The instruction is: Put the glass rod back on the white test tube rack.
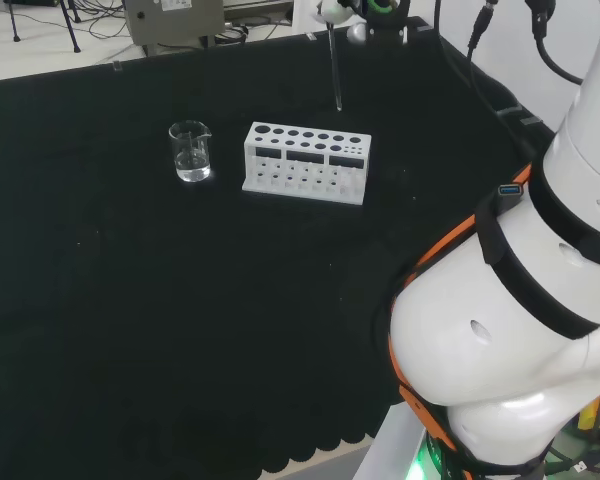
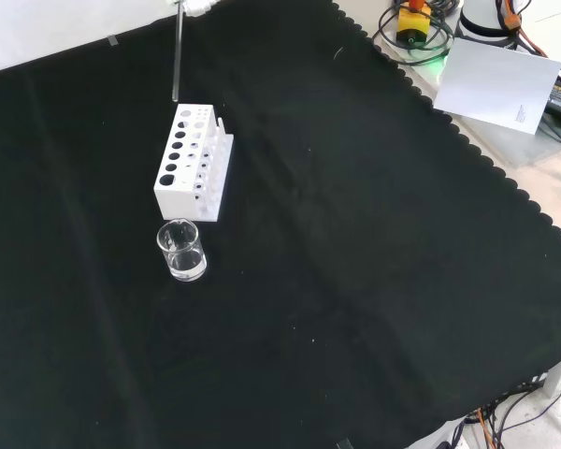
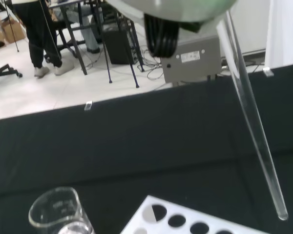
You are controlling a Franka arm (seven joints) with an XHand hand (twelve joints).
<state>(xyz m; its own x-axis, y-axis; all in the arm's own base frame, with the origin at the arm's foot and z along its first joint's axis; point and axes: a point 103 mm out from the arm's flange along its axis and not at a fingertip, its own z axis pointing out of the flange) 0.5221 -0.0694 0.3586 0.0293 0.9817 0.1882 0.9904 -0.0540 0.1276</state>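
One white test tube rack (image 1: 306, 162), one small glass beaker (image 1: 190, 150) just left of it in the head view, one glass rod (image 1: 334, 68). The rod hangs near-upright at upper centre, tip above the rack's far edge, clear of the holes. The hand (image 1: 332, 10) is cut off at the top edge; its grip can't be made out.

Robotics lab. Surface (image 1: 130, 330) covered in black cloth with lab glassware: white test tube rack (image 1: 306, 162) at 12 o'clock in head view, clear beaker (image 1: 191, 151) at 11. Wrist view: grey equipment box (image 3: 193, 61), cables (image 3: 154, 73) on a pale floor, black stand legs (image 3: 107, 63) at 12. Front view: paper sheet (image 2: 497, 82) and more wiring (image 2: 421, 33) at 1–2 o'clock.
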